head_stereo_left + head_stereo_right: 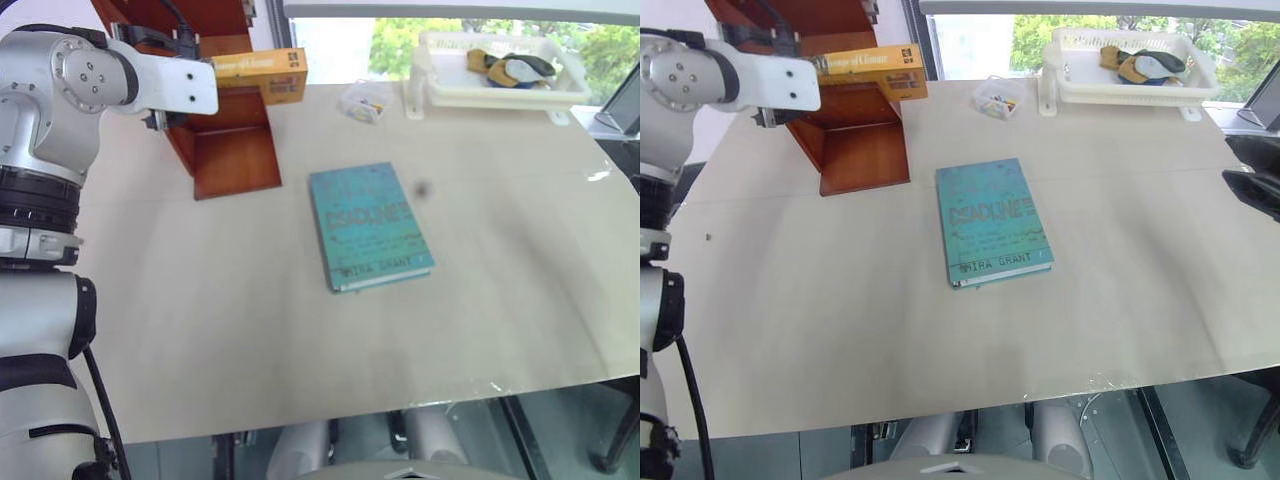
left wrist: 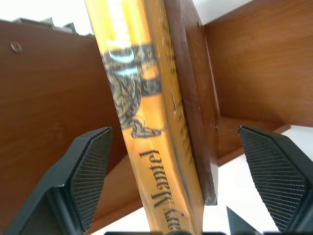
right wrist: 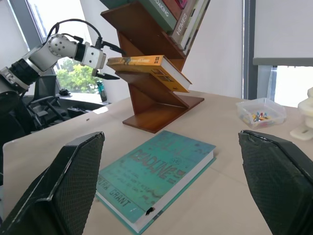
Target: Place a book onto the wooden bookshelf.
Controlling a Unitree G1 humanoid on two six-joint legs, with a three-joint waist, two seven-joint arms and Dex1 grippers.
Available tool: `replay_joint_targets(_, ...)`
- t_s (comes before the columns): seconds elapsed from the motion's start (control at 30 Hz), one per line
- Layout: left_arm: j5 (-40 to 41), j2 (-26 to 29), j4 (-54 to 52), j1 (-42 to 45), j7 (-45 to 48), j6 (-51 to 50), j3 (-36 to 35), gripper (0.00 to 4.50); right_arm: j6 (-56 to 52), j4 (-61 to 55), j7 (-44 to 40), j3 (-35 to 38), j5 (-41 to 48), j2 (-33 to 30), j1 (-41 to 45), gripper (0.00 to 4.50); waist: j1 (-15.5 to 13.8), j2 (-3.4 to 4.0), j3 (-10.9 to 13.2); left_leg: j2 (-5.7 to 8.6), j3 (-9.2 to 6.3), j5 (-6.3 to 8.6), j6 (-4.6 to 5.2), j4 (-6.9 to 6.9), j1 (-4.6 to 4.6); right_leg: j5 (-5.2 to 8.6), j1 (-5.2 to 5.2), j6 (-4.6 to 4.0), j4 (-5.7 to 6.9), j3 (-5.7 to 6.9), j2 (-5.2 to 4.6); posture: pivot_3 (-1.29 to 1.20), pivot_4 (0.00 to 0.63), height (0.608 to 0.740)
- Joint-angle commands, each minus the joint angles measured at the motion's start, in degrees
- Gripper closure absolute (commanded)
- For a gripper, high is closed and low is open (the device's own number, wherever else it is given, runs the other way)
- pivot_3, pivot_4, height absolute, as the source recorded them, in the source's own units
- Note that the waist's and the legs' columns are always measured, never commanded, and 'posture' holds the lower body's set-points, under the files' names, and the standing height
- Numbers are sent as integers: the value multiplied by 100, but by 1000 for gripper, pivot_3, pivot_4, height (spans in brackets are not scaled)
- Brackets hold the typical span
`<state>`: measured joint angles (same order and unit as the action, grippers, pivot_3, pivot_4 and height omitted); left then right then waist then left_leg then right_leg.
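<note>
The thick orange-yellow book [image 3: 146, 66] lies on a slanted shelf of the reddish-brown wooden bookshelf [image 1: 235, 160] at the table's far left, one end sticking out past the shelf edge [image 1: 262, 72]. My left gripper [image 2: 173, 131] is open at the shelf. Its two fingers stand wide on either side of the book's spine [image 2: 146, 122] without touching it. From the right wrist view the left gripper [image 3: 105, 73] sits at the book's far end. My right gripper [image 3: 170, 134] is open and holds nothing, hovering above the table on the right.
A teal-green book [image 1: 368, 225] lies flat in the middle of the table. At the far edge stand a small clear box of pins [image 1: 365, 100] and a white tray [image 1: 495, 70] with a few items. More books fill the bookshelf's upper shelves [image 3: 183, 12].
</note>
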<state>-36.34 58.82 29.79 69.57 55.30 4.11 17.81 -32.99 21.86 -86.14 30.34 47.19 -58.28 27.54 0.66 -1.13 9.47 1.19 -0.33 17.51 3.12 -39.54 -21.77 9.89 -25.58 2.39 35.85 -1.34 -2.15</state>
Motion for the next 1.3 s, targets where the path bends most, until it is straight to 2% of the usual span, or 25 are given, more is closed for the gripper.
replay_joint_targets(0.03,186,360,-163,129,35,-41,-416,15,-104,-130,-192,189,140,-240,48,0,1,0,0,-1,0,0,0,0,-2,0,-1,0,-1,0,0,0,150,740)
replay_joint_targets(0.33,1279,670,-616,62,856,-398,-1114,15,-411,-122,-338,141,312,-357,85,0,-29,0,0,0,-2,0,1,-5,0,0,1,0,0,4,-4,0,150,740)
replay_joint_targets(0.47,2251,899,-1018,12,1444,-1078,-1818,15,-421,-93,-392,119,243,-424,-35,0,-1,1,0,0,-2,0,0,-9,-1,0,0,1,3,4,-2,0,150,740)
replay_joint_targets(0.57,3603,357,-1966,-704,1554,-2476,-2739,15,-422,-328,-377,63,117,-397,-551,0,8,14,-13,-5,-3,0,-1,-8,-2,1,0,0,0,6,0,0,150,740)
replay_joint_targets(0.6,4178,52,-2691,-1241,1572,-3194,-3040,15,-305,-443,-315,45,18,-346,-790,0,-4,25,-21,-7,-3,-1,-2,-7,2,2,3,1,0,6,-1,0,150,740)
replay_joint_targets(0.7,5084,-531,-4139,-2264,1195,-4432,-3597,15,-236,-626,-158,142,-1,-228,-1139,0,-31,43,-30,-3,-6,-4,-9,-29,-3,6,8,9,5,6,-10,0,150,740)
replay_joint_targets(0.73,5167,-742,-4527,-2699,915,-4704,-3733,15,-227,-729,-81,198,6,-162,-1277,0,-26,35,-24,-4,-9,-4,-8,-41,-11,5,7,9,10,8,-9,0,150,740)
replay_joint_targets(0.77,5355,-1225,-4942,-3279,518,-5150,-3958,15,-127,-874,4,196,-107,-69,-1552,0,-19,35,-24,-7,-14,-3,-7,-63,-20,2,7,11,16,10,-3,0,150,740)
replay_joint_targets(0.87,5469,-1897,-5601,-4440,-172,-5356,-4109,15,86,-1062,183,120,-390,48,-2056,0,13,34,-31,-16,-11,9,8,-65,12,-1,37,16,9,-2,-21,0,150,740)
replay_joint_targets(1.0,5292,-1946,-5858,-5523,-624,-5456,-3767,15,796,-803,327,-203,-1130,56,-2435,0,5,33,-30,-17,-11,5,3,-67,20,-5,42,11,4,3,3,0,150,740)
replay_joint_targets(1.07,5259,-1958,-5896,-5821,-800,-5322,-3664,15,1082,-657,328,-299,-1404,37,-2607,0,-1,34,-28,-17,-6,6,3,-60,79,-2,94,8,2,-1,4,0,150,740)
replay_joint_targets(1.1,5305,-1973,-5921,-5910,-859,-5310,-3643,15,1095,-631,311,-278,-1405,33,-2636,0,-10,34,-27,-17,-5,7,3,-55,110,6,121,12,-2,-1,5,0,150,740)
replay_joint_targets(1.3,5516,-1861,-5857,-6420,-916,-5221,-3507,15,985,-611,266,-33,-1192,2,-2585,0,-5,35,-26,-20,-2,6,4,-56,131,24,140,10,-3,-6,8,0,150,740)
